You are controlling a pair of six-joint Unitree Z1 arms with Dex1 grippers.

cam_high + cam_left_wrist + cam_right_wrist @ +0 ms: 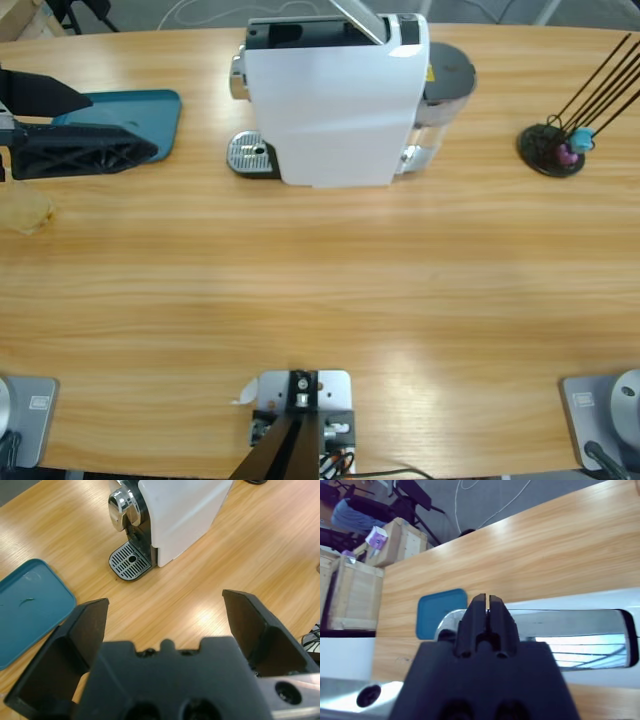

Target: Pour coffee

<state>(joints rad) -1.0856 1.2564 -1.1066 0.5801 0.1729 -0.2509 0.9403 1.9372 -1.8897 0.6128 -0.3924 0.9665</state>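
From above, the white coffee machine (pixel 335 100) stands at the far side of the worktop (pixel 330 290), near the middle, with its slotted metal drip tray (pixel 250 155) sticking out to the left. A teal tray (pixel 150 115) lies flat further left. A black gripper (pixel 122 126) comes in from the left edge, its fingers spread wide over the teal tray; I cannot tell which arm it belongs to. Just below it, right at the left edge, sits a small clear glass (pixel 25 210) with the pale tan wood (pixel 28 214) showing through it. It is well apart from the machine and touches nothing but the wood. Far to the right is a round black stand (pixel 550 150) holding thin dark rods, with a blue and a pink bit at its base.

Along the left wrist, the left gripper (pixel 165 605) hangs above bare wood with its fingers wide apart and nothing between them. Ahead are the machine's chrome spout (pixel 122 507) and the drip tray under it; the teal tray lies off to the left.

Along the right wrist, the right gripper (pixel 486 600) has its fingers pressed together, holding nothing. A shiny white-and-silver surface (pixel 580 635) runs across just behind them. Beyond it are the teal tray, the worktop's edge and wooden crates (pixel 355 590) on the floor.
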